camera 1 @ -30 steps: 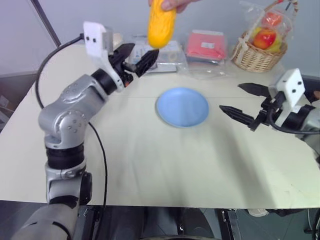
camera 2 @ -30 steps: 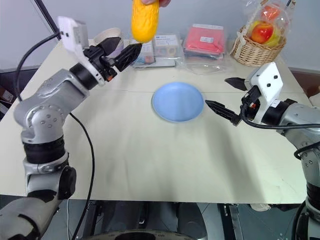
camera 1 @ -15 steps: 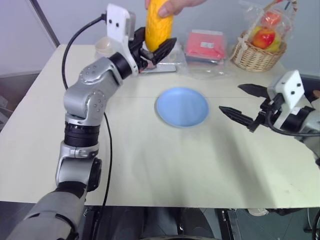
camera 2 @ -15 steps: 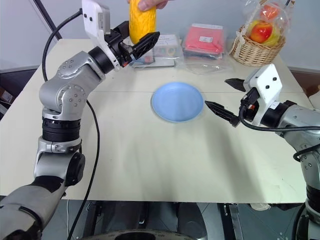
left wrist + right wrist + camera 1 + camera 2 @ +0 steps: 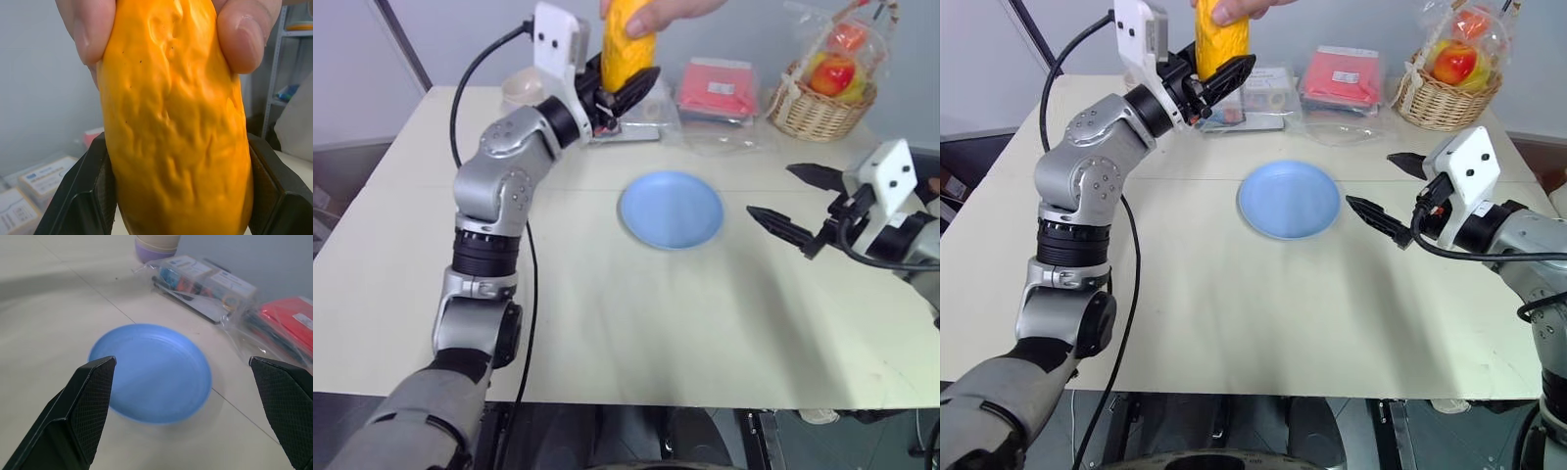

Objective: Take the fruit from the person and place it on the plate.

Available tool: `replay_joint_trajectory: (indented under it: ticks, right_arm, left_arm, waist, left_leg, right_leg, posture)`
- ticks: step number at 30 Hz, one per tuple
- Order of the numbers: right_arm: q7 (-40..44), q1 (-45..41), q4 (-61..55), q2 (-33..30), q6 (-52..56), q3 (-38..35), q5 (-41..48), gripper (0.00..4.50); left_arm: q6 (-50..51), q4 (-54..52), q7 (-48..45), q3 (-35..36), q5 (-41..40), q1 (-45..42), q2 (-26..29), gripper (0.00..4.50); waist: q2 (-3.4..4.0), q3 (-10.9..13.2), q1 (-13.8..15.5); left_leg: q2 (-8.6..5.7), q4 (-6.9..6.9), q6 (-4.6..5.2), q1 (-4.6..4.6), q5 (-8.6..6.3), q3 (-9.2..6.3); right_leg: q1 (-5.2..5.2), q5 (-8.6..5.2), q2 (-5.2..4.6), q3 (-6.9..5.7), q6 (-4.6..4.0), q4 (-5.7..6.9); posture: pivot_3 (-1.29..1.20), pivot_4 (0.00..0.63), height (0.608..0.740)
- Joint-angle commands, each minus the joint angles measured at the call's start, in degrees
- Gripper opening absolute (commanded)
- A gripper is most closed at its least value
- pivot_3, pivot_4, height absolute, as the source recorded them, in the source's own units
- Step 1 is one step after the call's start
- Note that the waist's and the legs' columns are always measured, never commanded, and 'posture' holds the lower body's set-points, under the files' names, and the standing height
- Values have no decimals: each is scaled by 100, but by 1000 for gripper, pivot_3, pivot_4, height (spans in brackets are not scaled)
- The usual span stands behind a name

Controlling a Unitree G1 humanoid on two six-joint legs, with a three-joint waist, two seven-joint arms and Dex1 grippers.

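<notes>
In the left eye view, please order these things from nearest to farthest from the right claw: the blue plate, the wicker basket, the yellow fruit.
1. The blue plate, beside the right claw, toward the table's middle.
2. The wicker basket, at the far right corner.
3. The yellow fruit, far across, in the left claw.

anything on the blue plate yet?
No. The plate is bare, its whole surface in view. The fruit is up at the table's far side, between the left tool's fingers, with the person's hand on its top.
</notes>
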Motion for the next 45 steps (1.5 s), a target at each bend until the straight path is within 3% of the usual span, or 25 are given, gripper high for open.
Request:
replay_joint_trajectory:
  ticks: [1, 10, 16, 21, 25, 32, 44, 45]
  right_arm:
    - [-65, 27, -185, 31, -102, -241, 23, 4500]
    - [-233, 125, -381, 153, -37, -228, 86, 4500]
    - [-752, -92, -770, 353, 260, -337, 442, 4500]
    - [-1139, 353, -1330, 533, 404, -467, 558, 4500]
    - [-1466, 764, -1769, 733, 474, -555, 610, 4500]
    - [-1949, 1327, -2274, 953, 546, -842, 780, 4500]
    - [-2262, 1697, -2559, 866, 647, -1183, 1174, 4500]
    - [-2281, 1722, -2569, 855, 644, -1193, 1197, 4500]
  left_arm:
    - [-155, -98, -92, 86, 26, -219, -26, 2618]
    - [-83, 983, -562, -302, 267, -283, -326, 2618]
    - [-745, 3018, -1376, -856, 997, -882, -624, 2618]
    - [-1247, 4788, -1966, -1128, 1610, -1484, -827, 2618]
    - [-1465, 5613, -2282, -1209, 1999, -1760, -818, 2618]
    - [-1822, 6359, -2161, -1189, 2550, -1776, -987, 2618]
    - [-2336, 6694, -1876, -1131, 3077, -1459, -1428, 2618]
    - [-2342, 6704, -1863, -1124, 3098, -1440, -1447, 3118]
  waist:
    - [0, 0, -4]
    - [0, 0, -16]
    - [0, 0, -16]
    - [-2, 1, -17]
    - [-2, 1, -41]
    - [-3, 2, -16]
    - [-3, 2, -31]
    - [-3, 2, -28]
  left_leg:
    - [0, 0, 0, 0, 0, 0]
    - [0, 0, 0, 0, 0, 0]
    - [-2, -1, 1, 0, 0, 1]
    - [-4, -2, 22, -3, -12, 2]
    - [-5, -2, 27, -3, -14, 4]
    - [-4, 0, 30, -5, -16, 2]
    - [-5, 2, 33, -5, -17, 2]
    - [-5, 3, 34, -5, -18, 2]
  right_leg:
    - [0, 0, 0, 0, 0, 0]
    - [-1, 0, 1, -1, 0, 2]
    - [-4, 0, 2, -2, 0, 4]
    - [-3, -1, 2, -4, 1, 1]
    - [-8, -1, 3, -3, 1, 7]
    - [-8, -1, 3, -3, 2, 10]
    - [-9, -1, 6, -3, 2, 15]
    - [-9, -1, 6, -3, 2, 15]
  posture:
    - [0, 150, 740]
    - [0, 150, 740]
    - [0, 150, 740]
    - [0, 150, 740]
    - [0, 150, 740]
    - [0, 150, 740]
    - [0, 150, 740]
    - [0, 150, 740]
